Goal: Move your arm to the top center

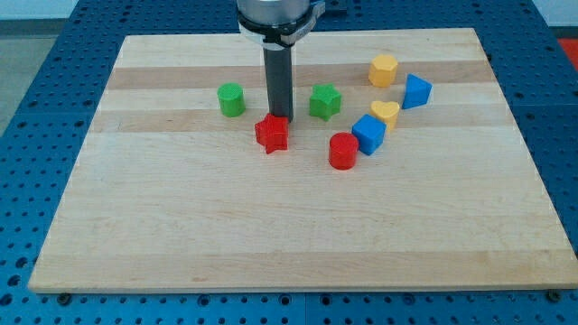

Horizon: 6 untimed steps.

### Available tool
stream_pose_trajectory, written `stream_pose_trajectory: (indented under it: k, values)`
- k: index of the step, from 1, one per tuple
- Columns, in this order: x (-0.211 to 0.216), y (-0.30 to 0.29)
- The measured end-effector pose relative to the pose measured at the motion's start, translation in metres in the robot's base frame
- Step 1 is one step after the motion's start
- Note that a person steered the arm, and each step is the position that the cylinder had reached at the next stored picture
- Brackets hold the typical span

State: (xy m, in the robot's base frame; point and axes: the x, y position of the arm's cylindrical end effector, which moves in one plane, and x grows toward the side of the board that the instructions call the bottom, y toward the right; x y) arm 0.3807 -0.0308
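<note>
My tip (279, 117) is the lower end of a dark rod that comes down from the view's top centre. It stands just above the red star block (272, 134), touching or nearly touching its upper edge. A green cylinder (231, 99) lies to the tip's left and a green star block (324, 102) to its right. Further right are a red cylinder (342, 151), a blue cube (368, 134), a yellow heart block (386, 112), a blue triangular block (415, 91) and a yellow hexagonal block (383, 69).
The blocks rest on a light wooden board (181, 217). A blue perforated table (45, 108) surrounds the board on all sides. The arm's grey housing (278, 18) hangs over the board's top edge.
</note>
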Motion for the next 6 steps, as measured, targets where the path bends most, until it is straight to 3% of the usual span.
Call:
stream_pose_trajectory:
  k: [4,5,6]
  values:
    - [-0.139,-0.018]
    - [-0.176,0.035]
    - [-0.183,0.137]
